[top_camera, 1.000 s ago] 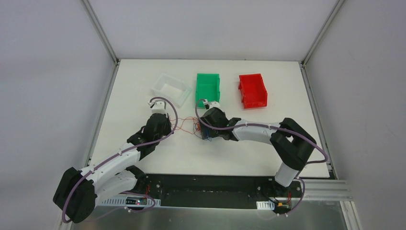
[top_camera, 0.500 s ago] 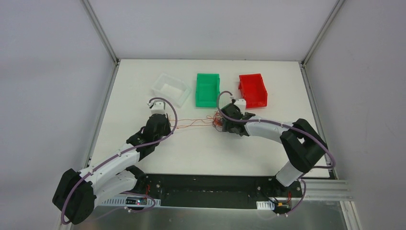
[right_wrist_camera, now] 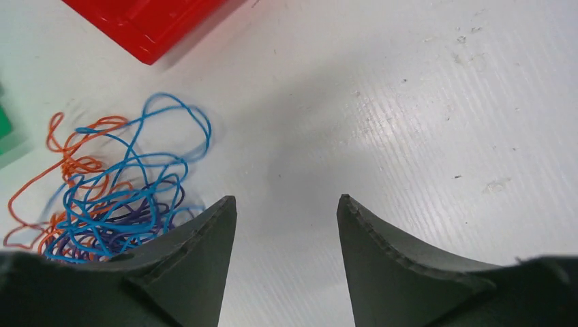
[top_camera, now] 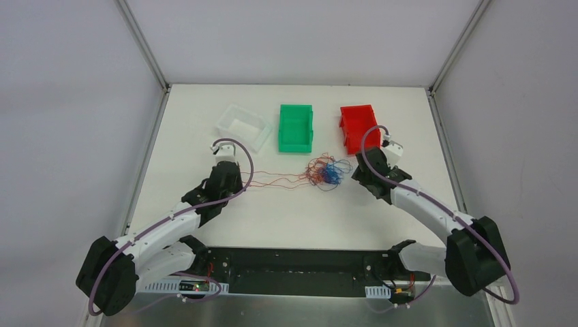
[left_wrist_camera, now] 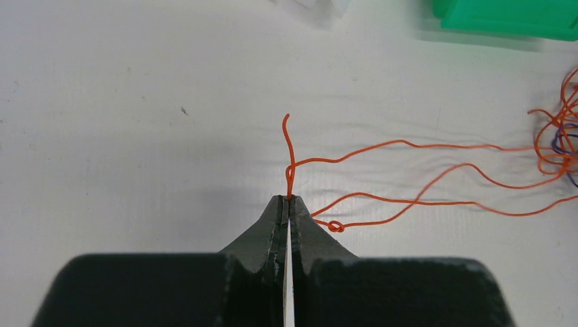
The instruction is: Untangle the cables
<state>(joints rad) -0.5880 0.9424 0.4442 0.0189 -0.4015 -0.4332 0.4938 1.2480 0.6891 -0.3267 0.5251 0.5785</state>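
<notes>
The cables form a small tangle (top_camera: 326, 172) of orange, blue and purple wire on the white table, below the green bin; it also shows in the right wrist view (right_wrist_camera: 112, 191). Orange strands (top_camera: 279, 178) stretch left from it to my left gripper (top_camera: 235, 178). That gripper (left_wrist_camera: 288, 199) is shut on the orange cable (left_wrist_camera: 382, 146), whose end sticks up past the tips. My right gripper (right_wrist_camera: 286, 204) is open and empty, just right of the tangle (top_camera: 358, 174).
A clear bin (top_camera: 242, 127), a green bin (top_camera: 296, 127) and a red bin (top_camera: 359, 128) stand in a row at the back of the table (top_camera: 286, 218). The red bin's corner (right_wrist_camera: 146, 27) is close to my right gripper.
My right gripper has moved right across the table and away from the tangle, which now lies spread out below the green bin. The orange strands have stretched out. My left gripper has barely moved.
</notes>
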